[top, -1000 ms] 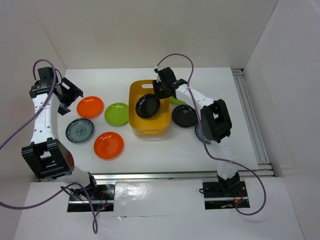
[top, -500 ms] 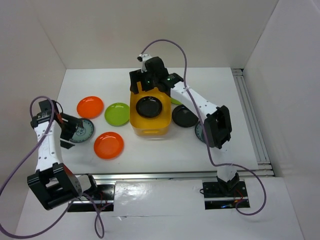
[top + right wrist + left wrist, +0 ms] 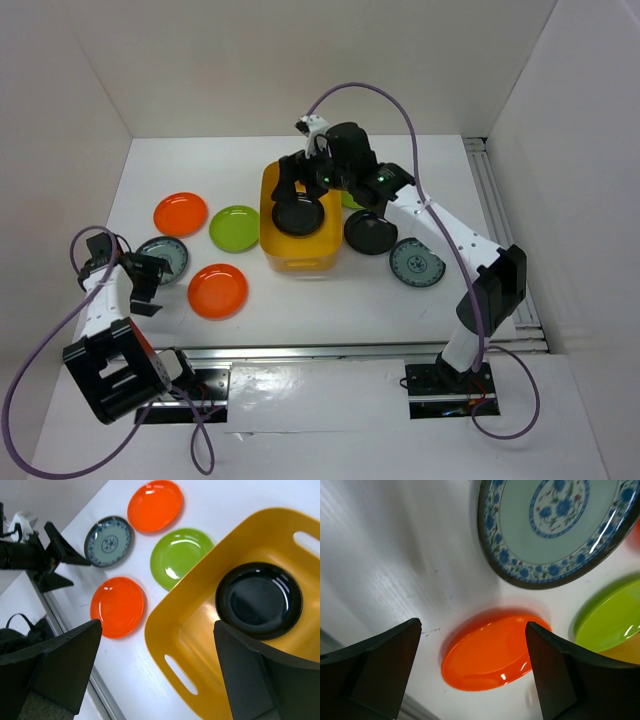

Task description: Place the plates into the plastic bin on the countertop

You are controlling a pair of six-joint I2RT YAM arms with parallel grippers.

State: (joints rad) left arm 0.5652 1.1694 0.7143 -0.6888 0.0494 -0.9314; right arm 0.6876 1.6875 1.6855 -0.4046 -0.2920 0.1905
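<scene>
The yellow-orange plastic bin [image 3: 300, 252] stands mid-countertop [image 3: 300, 300] with one black plate [image 3: 298, 216] lying flat inside it. My right gripper [image 3: 303, 188] hovers open and empty above the bin's far end; in the right wrist view the bin [image 3: 200, 645] and black plate [image 3: 258, 600] lie below its open gripper [image 3: 157, 675]. My left gripper [image 3: 140, 284] is open and empty, low at the left beside a patterned plate [image 3: 166, 257]. In the left wrist view its gripper [image 3: 472, 665] frames an orange plate [image 3: 490, 650], with the patterned plate [image 3: 555, 525] beyond.
On the countertop lie two orange plates [image 3: 180, 213] [image 3: 218, 290], a lime green plate [image 3: 233, 227], a second green one [image 3: 350, 202] mostly hidden behind the right arm, a black plate [image 3: 370, 232] and two patterned plates [image 3: 416, 263]. Metal rails [image 3: 505, 250] edge the right side.
The black plate has left my right gripper and now lies in the bin; the right arm has swung rightward. My left arm has moved down from the far left to beside a patterned plate.
</scene>
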